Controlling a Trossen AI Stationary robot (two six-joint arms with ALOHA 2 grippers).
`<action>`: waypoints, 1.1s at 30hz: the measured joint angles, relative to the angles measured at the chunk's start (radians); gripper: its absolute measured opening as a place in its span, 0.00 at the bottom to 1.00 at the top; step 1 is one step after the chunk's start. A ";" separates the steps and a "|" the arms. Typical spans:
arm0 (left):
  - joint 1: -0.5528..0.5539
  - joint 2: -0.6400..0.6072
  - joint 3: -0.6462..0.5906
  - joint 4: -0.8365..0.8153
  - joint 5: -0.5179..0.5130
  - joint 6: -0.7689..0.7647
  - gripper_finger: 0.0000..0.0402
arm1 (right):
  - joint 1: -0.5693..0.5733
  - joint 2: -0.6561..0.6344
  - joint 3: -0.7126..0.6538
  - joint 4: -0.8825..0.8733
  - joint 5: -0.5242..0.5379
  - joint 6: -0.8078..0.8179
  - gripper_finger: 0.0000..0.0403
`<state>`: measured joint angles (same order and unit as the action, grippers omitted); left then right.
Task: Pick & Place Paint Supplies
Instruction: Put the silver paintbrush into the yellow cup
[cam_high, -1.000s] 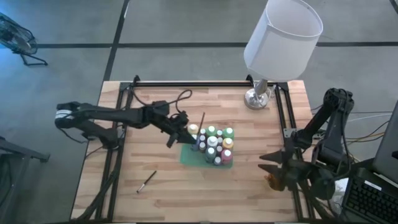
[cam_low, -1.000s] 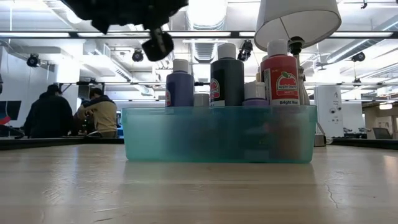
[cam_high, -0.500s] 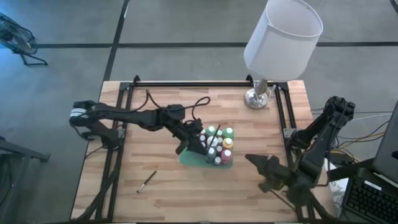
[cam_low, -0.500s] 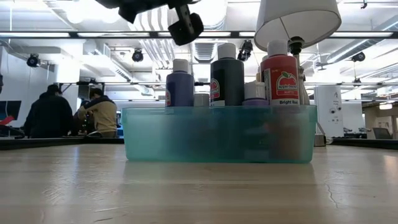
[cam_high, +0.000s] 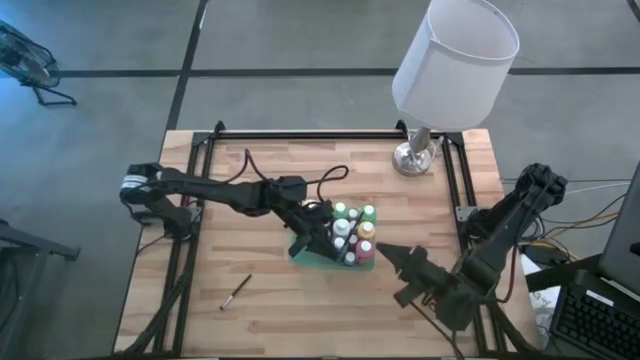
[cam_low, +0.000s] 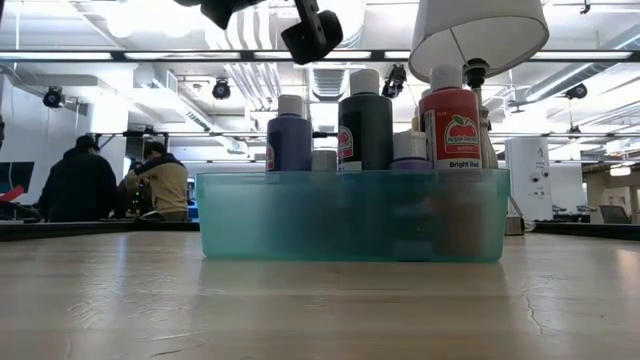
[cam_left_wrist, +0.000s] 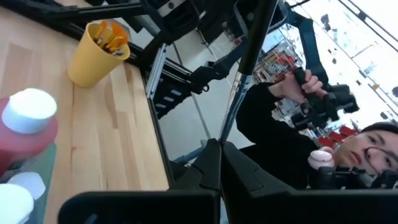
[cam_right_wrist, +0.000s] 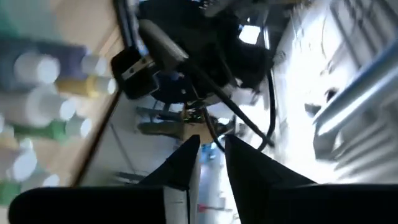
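Note:
Several paint bottles with pale caps stand upright in a teal bin at the table's middle. My left gripper hovers over the bin's left part, shut on a thin dark brush. A second brush lies flat on the wood near the front left. My right gripper hangs just right of the bin and points at it. In the right wrist view my right gripper shows a narrow gap between its fingers with nothing in it. My left gripper pinches the brush's pale metal end between its two shut fingertips. The handle stands out steeply across the fingers. The brush is lifted clear, above the bottles; its handle end is free.
A lamp with a white shade stands on its metal base at the back right. A yellow cup sits by the right edge. Black rails frame the table. People sit in the room beyond.
My left gripper has carried the brush toward the table's front and right, over the bin's left part. My right gripper has swung from the right edge toward the bin and rolled about its own axis.

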<state>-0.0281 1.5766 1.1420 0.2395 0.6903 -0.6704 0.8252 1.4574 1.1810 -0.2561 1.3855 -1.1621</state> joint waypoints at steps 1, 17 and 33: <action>0.000 -0.002 0.000 -0.002 0.000 0.009 0.00 | -0.002 0.000 0.012 -0.001 0.000 0.038 0.17; 0.000 -0.007 0.001 -0.004 -0.037 0.057 0.00 | -0.107 -0.080 0.113 -0.214 -0.470 0.767 0.37; -0.001 -0.007 0.001 -0.031 -0.037 -0.144 0.01 | -0.115 0.161 0.104 -0.024 -0.089 -0.202 0.42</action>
<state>-0.0292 1.5700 1.1435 0.2089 0.6529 -0.8143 0.7104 1.6183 1.2846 -0.2799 1.2962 -1.3637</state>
